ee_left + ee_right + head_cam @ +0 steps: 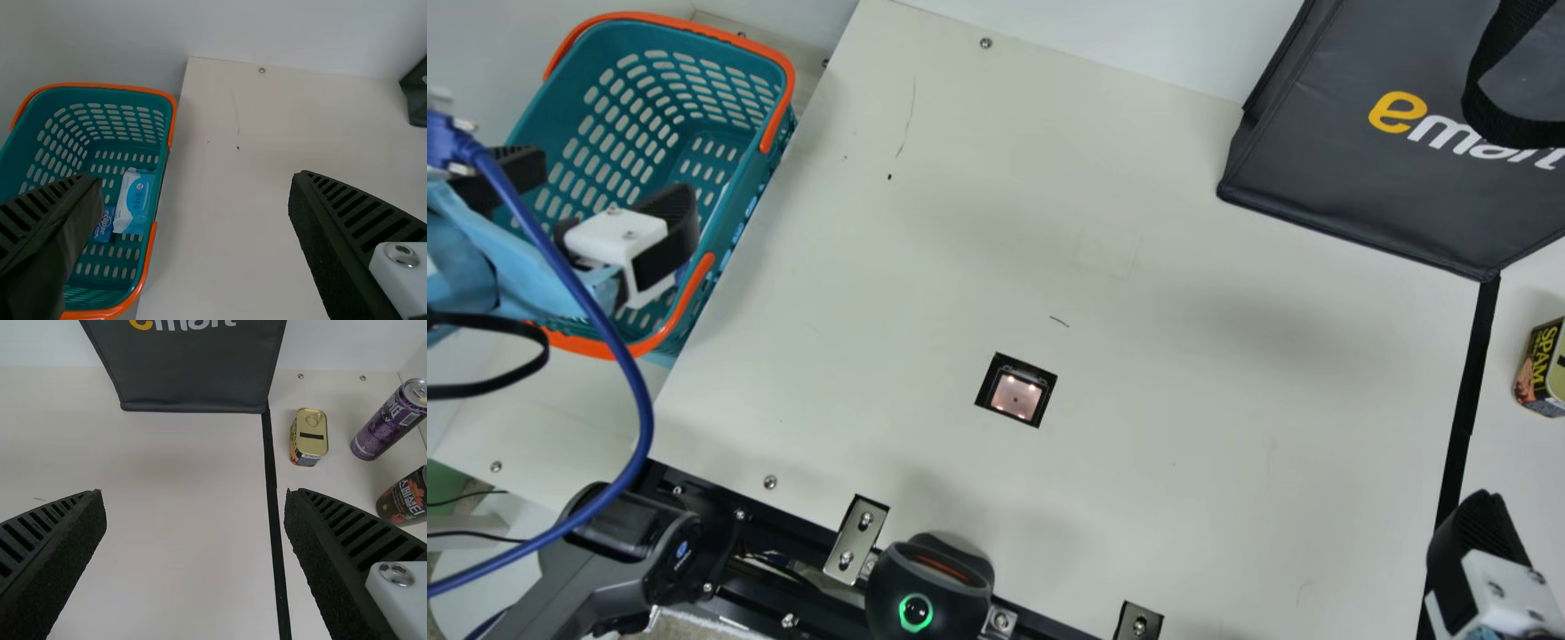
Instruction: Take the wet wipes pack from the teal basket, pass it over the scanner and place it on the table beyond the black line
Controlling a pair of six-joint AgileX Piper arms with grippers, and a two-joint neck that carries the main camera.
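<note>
In the main view my left gripper [598, 197] is over the teal basket [734, 227], its fingers wide apart. The left wrist view shows the gripper [193, 200] open and empty, with the white and light-blue wet wipes pack [135, 200] lying inside the basket [152, 230]. My right gripper [1480, 556] stands at the lower right by the black line [1463, 418] in the main view; in the right wrist view this gripper [195, 507] is open with nothing between its fingers. The square scanner window [1016, 391] is set into the table middle, glowing pinkish.
A small blue packet [105, 224] lies beside the wipes. Beyond the line stand a gold-topped tin [309, 439], a purple can [390, 420] and a dark can [405, 499]. A black bag [1360, 169] is at the back right. A black device [929, 587] sits at the front edge.
</note>
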